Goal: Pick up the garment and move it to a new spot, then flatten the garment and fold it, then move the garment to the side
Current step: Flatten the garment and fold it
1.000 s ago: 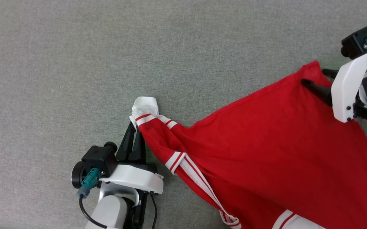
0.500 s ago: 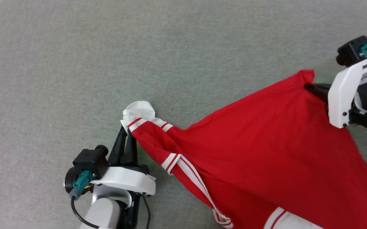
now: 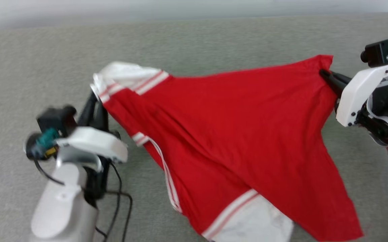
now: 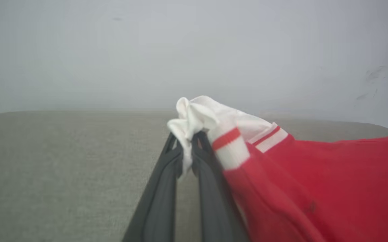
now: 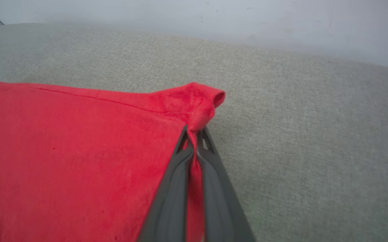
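Fingers of left gripper [image 4: 187, 144]: closed together on the bunched white sleeve [image 4: 210, 116] at the upper left corner of the garment [image 3: 234, 127], with white cloth pinched between the tips.
Fingers of right gripper [image 5: 194, 134]: pressed shut on a red corner at the garment's upper right, with a small fold poking out past the tips.
Garment: red jersey T-shirt, lifted and stretched between both grippers. Its top edge was taut and its lower part sagged. Whether the lowest cloth touched anything could not be told.
Trim: the striped neck band [image 3: 168, 181] hung down the garment's left side. A second white sleeve [image 3: 258, 222] lay at the garment's bottom edge.
Surface [image 3: 214, 37]: grey woven fabric, beneath and all round the garment.
Wall [image 4: 194, 50]: pale and plain, beyond the garment, past the surface's far edge.
Forearm [image 3: 63, 201]: pale, with a black cable, just left of the garment's lower half.
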